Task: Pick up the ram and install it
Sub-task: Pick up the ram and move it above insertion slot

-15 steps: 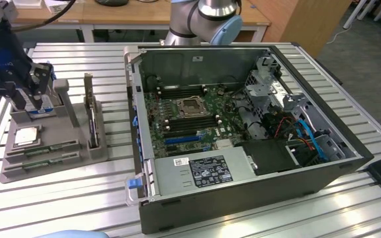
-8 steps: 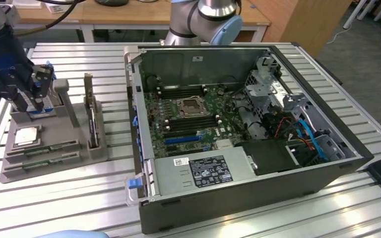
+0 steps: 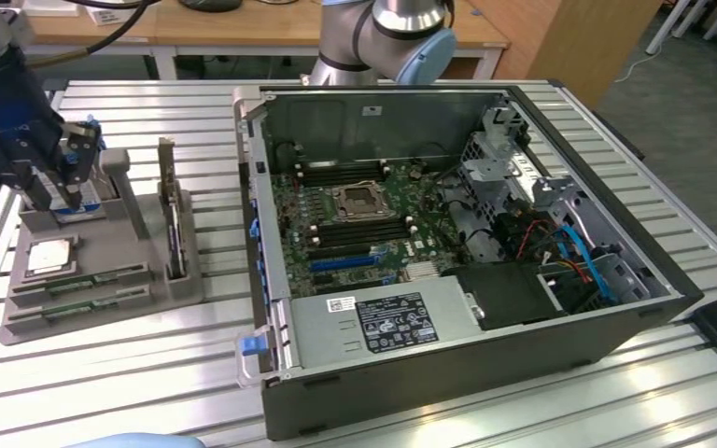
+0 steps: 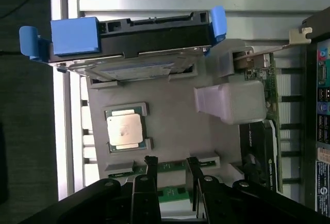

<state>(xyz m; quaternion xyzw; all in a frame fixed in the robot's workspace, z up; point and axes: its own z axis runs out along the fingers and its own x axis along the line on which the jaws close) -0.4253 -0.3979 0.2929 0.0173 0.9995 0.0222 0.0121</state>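
Observation:
Two ram sticks lie side by side in slots at the near end of the grey parts holder (image 3: 147, 280): one ram stick (image 3: 85, 280) and a second (image 3: 82, 304) just in front of it. In the wrist view the nearer ram (image 4: 172, 166) shows as a green strip between the fingers, with the other stick (image 4: 174, 194) beyond it. My gripper (image 3: 66, 198) hovers above the holder's near end, open and holding nothing. Its black fingers (image 4: 151, 168) stand apart on either side of the green strip, with the gripper (image 4: 172, 175) not gripping it.
On the holder are a silver-topped CPU (image 4: 124, 131), a hard drive in a blue caddy (image 4: 134, 43), a white block (image 4: 232, 102) and an upright graphics card (image 3: 172, 219). The open computer case (image 3: 458, 373) lies to the exterior view's right, motherboard (image 3: 358, 219) exposed.

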